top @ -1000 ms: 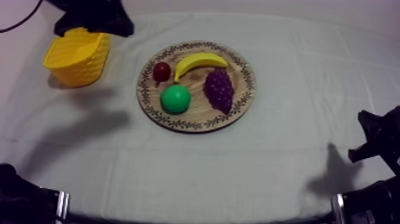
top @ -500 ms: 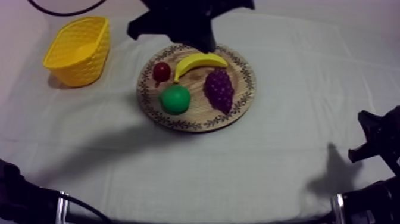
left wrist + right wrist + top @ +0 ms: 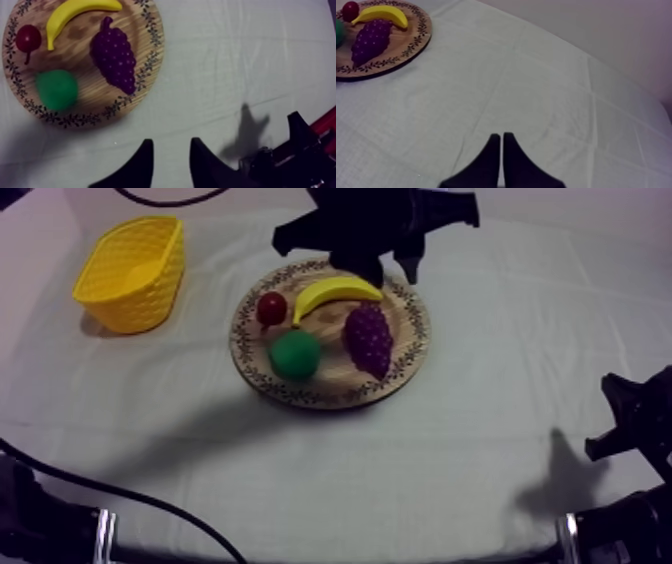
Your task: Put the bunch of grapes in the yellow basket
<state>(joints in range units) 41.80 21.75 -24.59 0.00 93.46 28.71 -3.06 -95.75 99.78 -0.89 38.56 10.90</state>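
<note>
The purple bunch of grapes point(image 3: 368, 338) lies on the right half of the round wooden board point(image 3: 330, 398). The yellow basket point(image 3: 130, 273) stands at the far left, with nothing in it that I can see. My left gripper point(image 3: 385, 266) hangs high over the board's far rim, apart from the fruit. Seen from the left wrist, its fingers point(image 3: 170, 147) are open over bare cloth, with the grapes point(image 3: 114, 55) and board point(image 3: 80, 121) beyond them. My right gripper point(image 3: 630, 423) rests low at the right; its fingers point(image 3: 502, 137) lie together as a narrow wedge, far from the grapes point(image 3: 370, 41).
On the board with the grapes are a banana point(image 3: 335, 291), a small red fruit point(image 3: 271, 307) and a round green fruit point(image 3: 294, 354). Open cloth lies between board and basket and in front of the board. From the left wrist, the right arm point(image 3: 300, 155) shows past the board.
My left arm has swept right from over the basket to above the board's far rim. The right arm and the fruit have not moved.
</note>
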